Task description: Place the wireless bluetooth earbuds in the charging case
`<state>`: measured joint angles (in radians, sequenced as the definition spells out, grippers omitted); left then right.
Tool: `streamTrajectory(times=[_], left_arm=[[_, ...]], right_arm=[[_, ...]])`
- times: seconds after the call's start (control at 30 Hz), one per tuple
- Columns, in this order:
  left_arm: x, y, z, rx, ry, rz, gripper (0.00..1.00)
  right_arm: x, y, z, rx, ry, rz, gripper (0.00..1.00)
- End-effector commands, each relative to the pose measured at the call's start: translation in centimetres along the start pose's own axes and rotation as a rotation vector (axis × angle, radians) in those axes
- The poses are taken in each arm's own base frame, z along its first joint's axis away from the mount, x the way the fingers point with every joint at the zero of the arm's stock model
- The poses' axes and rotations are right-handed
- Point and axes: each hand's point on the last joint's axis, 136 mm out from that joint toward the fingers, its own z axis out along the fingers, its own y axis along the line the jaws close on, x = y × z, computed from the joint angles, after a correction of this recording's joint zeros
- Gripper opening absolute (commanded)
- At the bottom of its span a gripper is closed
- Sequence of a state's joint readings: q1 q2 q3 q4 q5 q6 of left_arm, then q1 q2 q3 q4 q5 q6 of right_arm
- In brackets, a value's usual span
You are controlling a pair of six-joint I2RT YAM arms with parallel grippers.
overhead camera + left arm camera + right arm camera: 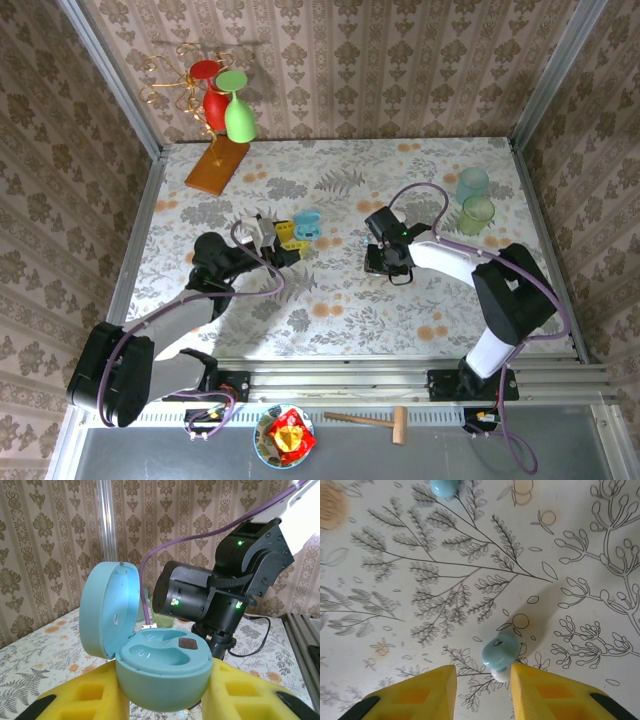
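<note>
Left wrist view is showing the left gripper (167,702) clamping the charging case (165,672) by its lower shell, with yellow fingers (85,700) pressing in from either side. The lid (107,610) is standing swung back, so both moulded wells are facing up and lying empty. In my judgement the case is being held open and steady as a receiving fixture. Top external view is placing this case (306,226) left of centre over the floral table (330,310), apart from the right gripper (390,262).

Right wrist view is showing the right gripper (482,682) pointing straight down with its jaws standing apart. One earbud (500,652) is lying on the table between the tips. It is sitting close against the finger (545,690) on that view's right side and leaving a gap on the other side. Whether it is touching cannot be told, and no grip is being made. A second earbud (444,486) is lying at the top edge of that view, well apart from the first.

Judged from this, the pick is the step in hand, with neither earbud seated.

For clearance, bare table is lying all round the earbud. The green cup (478,214) and blue cup (472,182) are standing close together toward the far right edge. The right arm (200,597) is hanging near behind the case, so the transfer path is looking short but crowded.
</note>
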<state>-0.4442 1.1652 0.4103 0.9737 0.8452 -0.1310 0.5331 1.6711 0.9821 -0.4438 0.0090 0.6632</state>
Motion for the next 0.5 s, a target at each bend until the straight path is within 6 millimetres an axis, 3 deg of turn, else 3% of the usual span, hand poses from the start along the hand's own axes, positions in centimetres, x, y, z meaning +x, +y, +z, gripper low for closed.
streamTrajectory(times=[0.0,0.33,0.47], left_arm=[[-1.5,-0.3,0.1,0.024,-0.034,0.056,0.34],[-1.2,-0.3,0.1,0.021,-0.028,0.048,0.34],[-1.1,-0.3,0.0,0.014,-0.023,0.049,0.34]], right_arm=[[-0.1,-0.2,0.7,0.033,0.000,0.019,0.34],[-0.4,-0.1,1.9,0.051,0.012,-0.023,0.30],[-0.7,-0.3,2.0,0.078,0.014,-0.061,0.34]])
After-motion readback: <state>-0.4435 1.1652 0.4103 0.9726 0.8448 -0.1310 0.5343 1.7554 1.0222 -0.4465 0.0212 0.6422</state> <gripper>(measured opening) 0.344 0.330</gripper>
